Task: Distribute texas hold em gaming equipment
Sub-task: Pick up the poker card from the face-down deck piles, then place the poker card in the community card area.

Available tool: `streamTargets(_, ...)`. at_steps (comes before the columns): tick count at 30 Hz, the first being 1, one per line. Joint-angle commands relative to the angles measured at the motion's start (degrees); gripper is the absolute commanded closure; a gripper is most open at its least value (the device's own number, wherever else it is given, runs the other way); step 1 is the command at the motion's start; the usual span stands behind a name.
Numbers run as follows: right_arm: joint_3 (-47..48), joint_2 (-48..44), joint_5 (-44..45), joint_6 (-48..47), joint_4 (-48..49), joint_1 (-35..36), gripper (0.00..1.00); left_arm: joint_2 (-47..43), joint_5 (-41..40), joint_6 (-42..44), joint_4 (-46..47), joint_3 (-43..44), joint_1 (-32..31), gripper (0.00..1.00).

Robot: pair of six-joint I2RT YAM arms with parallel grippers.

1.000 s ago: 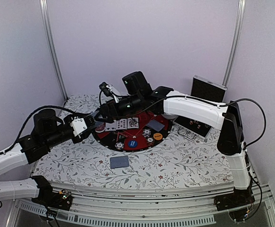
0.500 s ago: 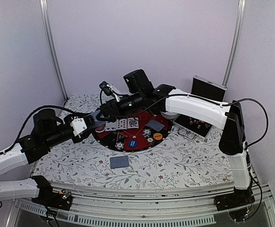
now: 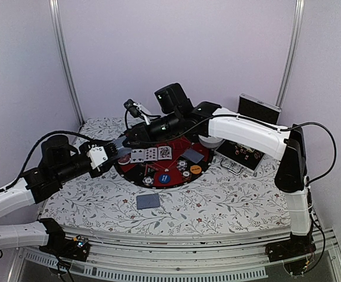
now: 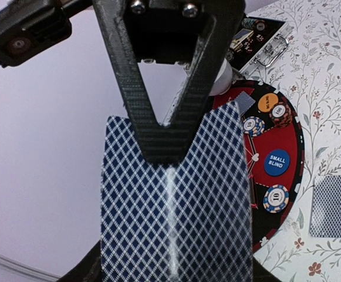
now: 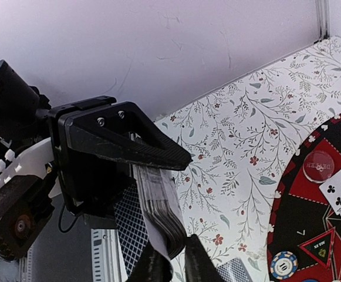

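Observation:
My left gripper is shut on a deck of playing cards with blue-checked backs, held out over the table's left side. In the right wrist view its black finger lies along the deck. My right gripper is pinched on the deck's free end; which cards it holds I cannot tell. On the round red-black mat lie face-up cards, striped chips, a blue small-blind disc, an orange disc, a red disc and a triangular marker.
One face-down card lies on the flowered cloth in front of the mat, another on the mat. An open black case stands at the right, its lid upright. Metal posts and white walls close the back.
My right gripper has drawn back a little to the right and has closed on the deck's end. The left arm and the deck have stayed in place.

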Motion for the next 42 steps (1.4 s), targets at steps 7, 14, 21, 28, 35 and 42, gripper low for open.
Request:
streamTargets(7,1.0,-4.4,2.6,-1.5,-3.2,-0.3,0.97,-0.3,0.3,-0.1,2.3,0.3,0.2,0.46)
streamTargets(14,0.5,-6.9,3.5,-3.4,-4.6,-0.4,0.99,-0.2,0.3,-0.1,2.3,0.2,0.2,0.46)
streamTargets(21,-0.6,-9.9,1.0,-3.7,-4.4,-2.4,0.99,-0.2,0.1,-0.1,2.3,0.2,0.2,0.46)
streamTargets(28,-3.9,-15.2,-8.2,-0.9,0.2,-8.7,0.99,-0.2,0.1,-0.1,2.3,0.1,0.3,0.46)
streamTargets(35,-6.9,-16.9,0.5,2.3,0.2,-15.5,0.99,0.1,0.0,-0.1,2.3,0.2,0.2,0.46)
streamTargets(42,-9.5,-13.5,12.1,5.1,0.7,-19.6,0.99,0.4,0.2,-0.2,2.3,0.3,0.3,0.46)
